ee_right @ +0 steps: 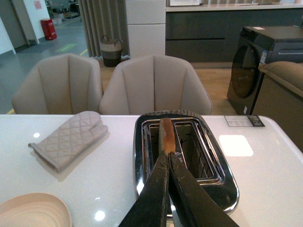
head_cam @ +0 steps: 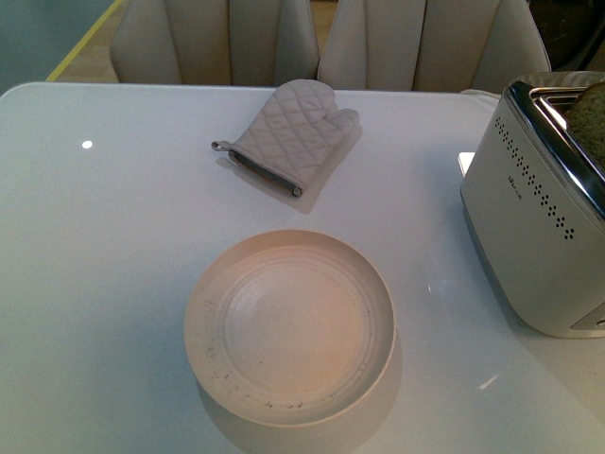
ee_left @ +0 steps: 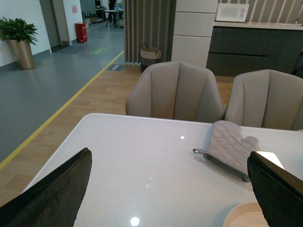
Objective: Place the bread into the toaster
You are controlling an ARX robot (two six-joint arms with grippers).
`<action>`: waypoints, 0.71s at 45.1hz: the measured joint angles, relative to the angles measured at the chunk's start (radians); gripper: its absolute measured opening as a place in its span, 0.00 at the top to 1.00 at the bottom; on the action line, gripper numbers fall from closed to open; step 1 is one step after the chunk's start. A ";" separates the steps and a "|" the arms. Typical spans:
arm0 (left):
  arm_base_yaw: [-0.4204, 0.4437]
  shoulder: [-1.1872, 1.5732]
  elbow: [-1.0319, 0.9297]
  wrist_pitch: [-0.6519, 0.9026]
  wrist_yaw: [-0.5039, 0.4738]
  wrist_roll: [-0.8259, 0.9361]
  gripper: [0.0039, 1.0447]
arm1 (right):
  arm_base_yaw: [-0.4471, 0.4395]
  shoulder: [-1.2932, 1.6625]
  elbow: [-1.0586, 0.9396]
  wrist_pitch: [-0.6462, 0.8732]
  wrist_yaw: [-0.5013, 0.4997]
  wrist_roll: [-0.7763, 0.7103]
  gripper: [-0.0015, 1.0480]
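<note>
Above the toaster (ee_right: 185, 161), right end effector (ee_right: 168, 158) grips bread (ee_right: 166, 135).

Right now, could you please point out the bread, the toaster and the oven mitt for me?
bread (ee_right: 166, 135): right wrist view, brown crust edge above the slot.
toaster (head_cam: 529, 241): front view, cream side wall.
oven mitt (head_cam: 288, 137): front view, quilted palm.

No legible text anywhere
</note>
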 joint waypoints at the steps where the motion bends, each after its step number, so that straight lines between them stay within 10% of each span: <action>1: 0.000 0.000 0.000 0.000 0.000 0.000 0.06 | 0.000 -0.005 0.000 -0.005 0.000 0.000 0.98; 20: 0.000 0.000 0.000 0.000 0.000 0.000 0.06 | 0.000 -0.188 0.000 -0.194 0.000 0.000 0.98; 32: 0.000 0.000 0.000 0.000 0.000 0.000 0.06 | 0.000 -0.189 0.000 -0.194 0.000 0.000 0.61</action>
